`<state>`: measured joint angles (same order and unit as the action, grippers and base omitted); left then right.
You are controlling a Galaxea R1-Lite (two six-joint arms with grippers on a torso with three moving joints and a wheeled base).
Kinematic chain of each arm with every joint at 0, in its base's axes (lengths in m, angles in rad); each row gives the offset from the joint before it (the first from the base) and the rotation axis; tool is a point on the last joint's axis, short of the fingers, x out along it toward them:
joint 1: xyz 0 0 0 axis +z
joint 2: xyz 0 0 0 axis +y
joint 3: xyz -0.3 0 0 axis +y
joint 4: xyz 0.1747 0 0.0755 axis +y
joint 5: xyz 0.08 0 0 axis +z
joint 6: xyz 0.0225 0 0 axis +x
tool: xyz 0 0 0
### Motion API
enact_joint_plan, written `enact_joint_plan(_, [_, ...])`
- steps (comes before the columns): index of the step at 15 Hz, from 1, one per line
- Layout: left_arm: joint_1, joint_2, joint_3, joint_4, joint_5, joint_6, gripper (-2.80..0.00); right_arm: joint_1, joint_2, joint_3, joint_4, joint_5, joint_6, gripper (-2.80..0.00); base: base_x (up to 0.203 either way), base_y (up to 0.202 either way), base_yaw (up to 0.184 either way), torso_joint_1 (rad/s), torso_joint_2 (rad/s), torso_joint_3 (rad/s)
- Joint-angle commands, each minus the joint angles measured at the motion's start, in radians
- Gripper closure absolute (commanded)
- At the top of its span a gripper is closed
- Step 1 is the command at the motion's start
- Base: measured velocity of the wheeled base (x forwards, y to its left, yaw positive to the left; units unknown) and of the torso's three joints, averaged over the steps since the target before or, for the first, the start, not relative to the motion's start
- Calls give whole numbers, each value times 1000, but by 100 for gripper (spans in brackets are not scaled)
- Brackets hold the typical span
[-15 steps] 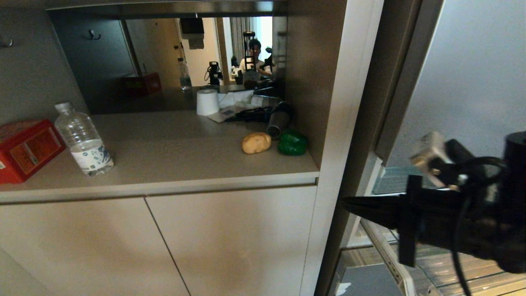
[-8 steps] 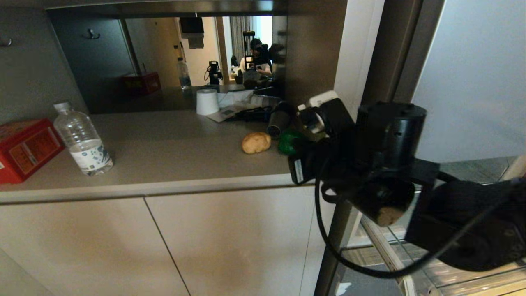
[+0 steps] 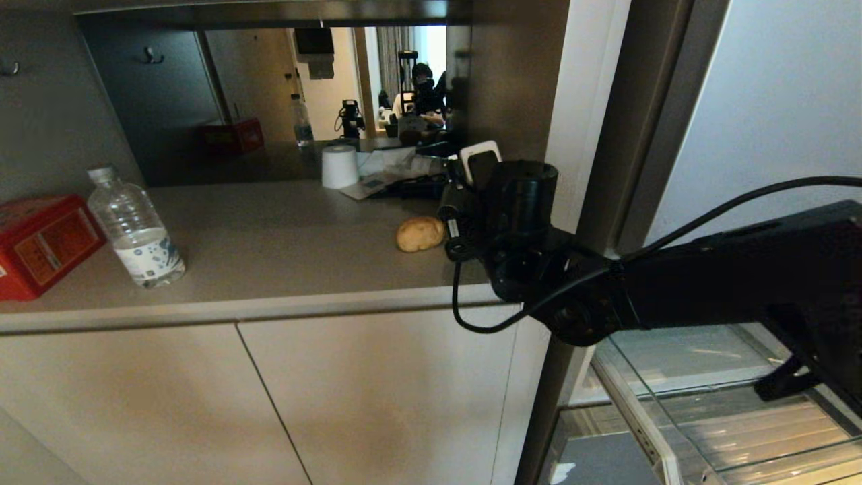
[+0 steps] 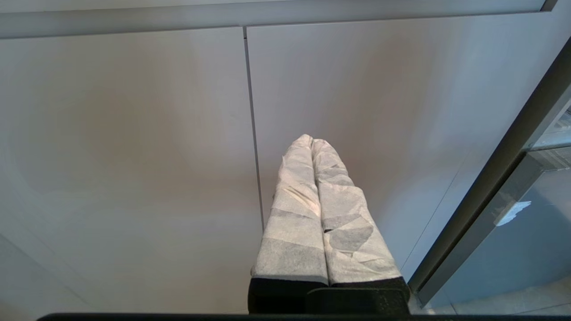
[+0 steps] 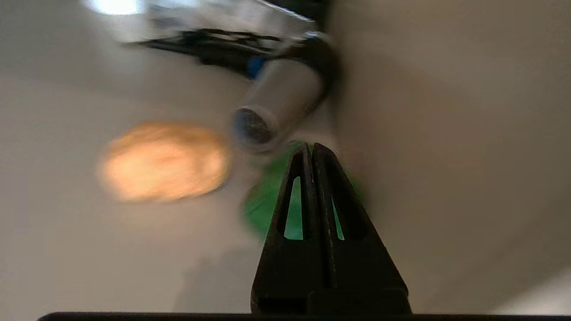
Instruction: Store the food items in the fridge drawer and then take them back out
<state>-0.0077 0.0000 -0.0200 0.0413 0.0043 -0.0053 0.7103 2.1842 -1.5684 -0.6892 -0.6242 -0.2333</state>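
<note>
The right hand [image 5: 312, 149] reaches over the desk [image 3: 283, 263] at its right end, close by the side wall, with its two fingers pressed together and nothing between them. In the right wrist view its tip points at the green bell pepper [image 5: 263, 200], which lies on the desk against that wall; whether the tip touches the pepper cannot be told. In the head view the right arm covers the pepper. The potato [image 3: 419, 234] lies on the desk just beside the pepper, on the side away from the wall, near the desk's front edge. A grey cylinder [image 5: 276, 104] lies just behind both food items, toward the back of the desk.

At the left end of the desk stand a clear water bottle [image 3: 133, 229] and a red box [image 3: 40, 244], well apart from the food. A white roll [image 3: 339, 166] stands near the back edge.

The fridge drawer [image 3: 680, 411] of clear plastic shows below the right arm, to the right of the cabinet doors [image 3: 269, 397].

The left hand [image 4: 312, 145] hangs low before the cabinet doors, its wrapped fingers shut together, holding nothing.
</note>
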Motion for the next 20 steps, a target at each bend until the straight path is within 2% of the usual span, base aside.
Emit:
enact_joint_plan(1, [0,2,0,0,0,0,0,-25,76,-77,38,-11,-7,0,0,0,0,0,0,0])
enact_joint_plan(2, [0,2,0,0,2,-1,0,-34,81,-102,69,-13,-9,-280,0,0,0,0,0,0])
enact_joint_plan(8, [-1,2,0,0,0,-1,0,-36,126,-291,258,-49,-8,-280,0,0,0,0,0,0])
enact_joint_plan(12, [0,2,0,0,0,0,0,-18,143,-351,379,-91,-2,-280,0,0,0,0,0,0])
enact_joint_plan(16, [0,2,0,0,0,-1,0,-5,154,-351,395,-154,0,-280,0,0,0,0,0,0])
enact_joint_plan(20, [0,2,0,0,0,-1,0,-6,165,-349,393,-153,2,-280,0,0,0,0,0,0])
